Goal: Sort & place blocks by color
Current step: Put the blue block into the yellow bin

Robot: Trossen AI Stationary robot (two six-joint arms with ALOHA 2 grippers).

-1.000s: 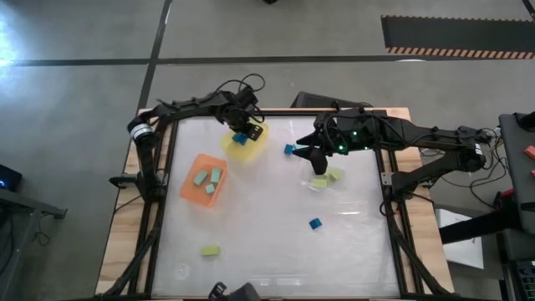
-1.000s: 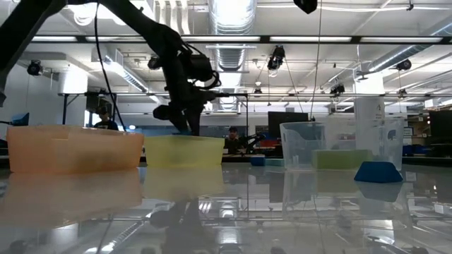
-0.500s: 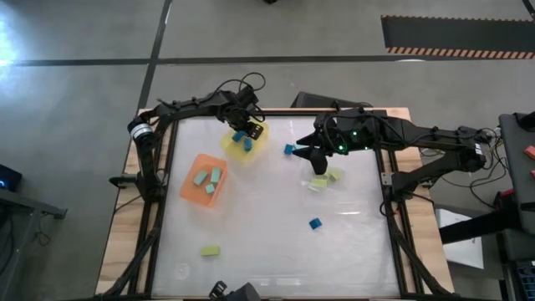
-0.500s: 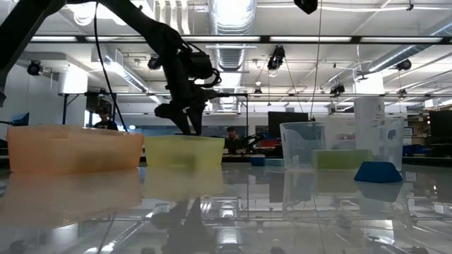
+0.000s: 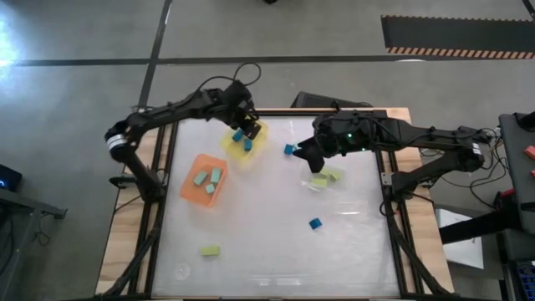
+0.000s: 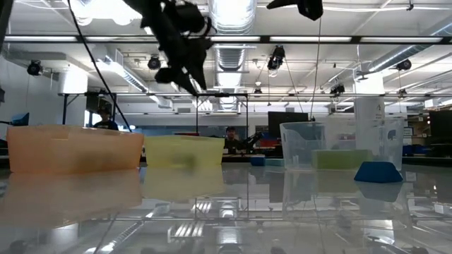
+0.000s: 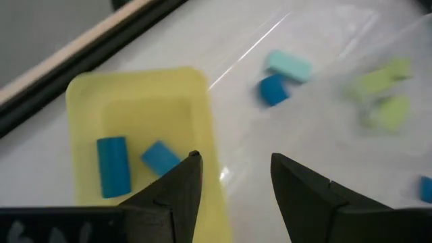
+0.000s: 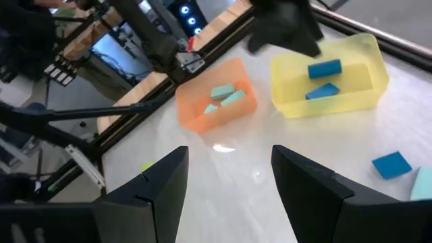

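Note:
My left gripper point(image 5: 243, 125) hangs open above the far rim of the yellow bin point(image 5: 245, 143), touching nothing; the low view shows the left gripper point(image 6: 185, 69) well above the yellow bin point(image 6: 183, 151). Two dark blue blocks point(image 7: 113, 165) point(image 7: 160, 157) lie flat on that bin's floor. My right gripper point(image 5: 304, 155) is open above the table, beside a dark blue block point(image 5: 289, 150) and a teal block point(image 7: 289, 65) that lie side by side. Several teal blocks point(image 5: 206, 177) lie in the orange bin point(image 5: 191, 189). Yellow-green blocks point(image 5: 327, 178) sit in the clear dish.
A lone dark blue block point(image 5: 315, 223) lies on the table toward the near right, and a yellow-green block point(image 5: 210, 250) toward the near left. The orange bin point(image 8: 219, 98) stands beside the yellow bin point(image 8: 331, 74). The table's wooden frame point(image 5: 393, 180) borders the white surface.
A second dark blue block has come to lie in the yellow bin beside the first. My left gripper has then risen straight up from inside the bin to well above its rim, and its elbow has moved toward the table's left. My right gripper has stayed in about the same place.

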